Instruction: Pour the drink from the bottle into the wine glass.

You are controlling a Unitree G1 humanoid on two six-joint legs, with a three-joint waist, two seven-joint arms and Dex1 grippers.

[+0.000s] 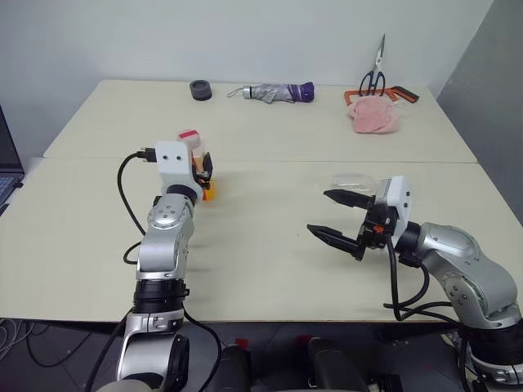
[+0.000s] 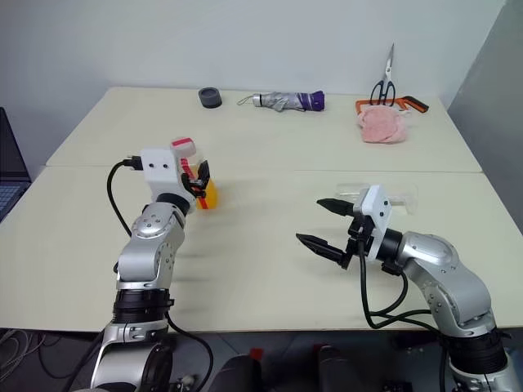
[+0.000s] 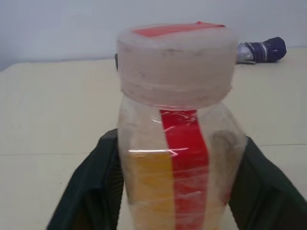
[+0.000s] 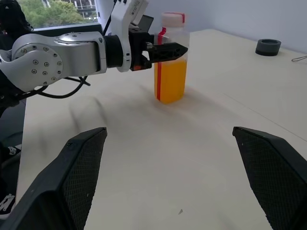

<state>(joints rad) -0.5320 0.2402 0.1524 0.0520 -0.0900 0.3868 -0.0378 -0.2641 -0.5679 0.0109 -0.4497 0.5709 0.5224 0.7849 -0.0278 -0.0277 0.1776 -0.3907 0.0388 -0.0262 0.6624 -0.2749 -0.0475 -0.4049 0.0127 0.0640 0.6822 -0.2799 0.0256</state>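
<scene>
We see two pale cream tables [image 1: 270,269] pushed together, their seam running left to right across the middle, with a plain white wall [image 1: 245,37] behind and a grey panel [image 1: 490,90] at the far right. The bottle [image 4: 171,57] stands upright on the left half of the near table, just this side of the seam, with its red-pink cap [image 3: 176,62] on and the orange-yellow drink [image 4: 171,81] filling its lower part beside the red stripe. Our left gripper [image 4: 165,51] has its two black fingers [image 3: 91,187] pressed against the bottle's sides, closed on it just above the liquid line. Our right gripper [image 1: 335,216] hangs over the right half of the near table, well apart from the bottle, jaws spread wide and holding nothing. Just beyond it something clear, which we take for the wine glass [image 2: 384,192], seems to lie on its side near the seam; we cannot make out its stem or foot. Along the far edge of the far table lie a dark round object [image 1: 200,90], a folded grey and purple umbrella [image 1: 274,92], scissors [image 1: 374,75] with black handles and a pink cloth [image 1: 374,117]. A laptop's edge [image 2: 10,175] shows at far left.
</scene>
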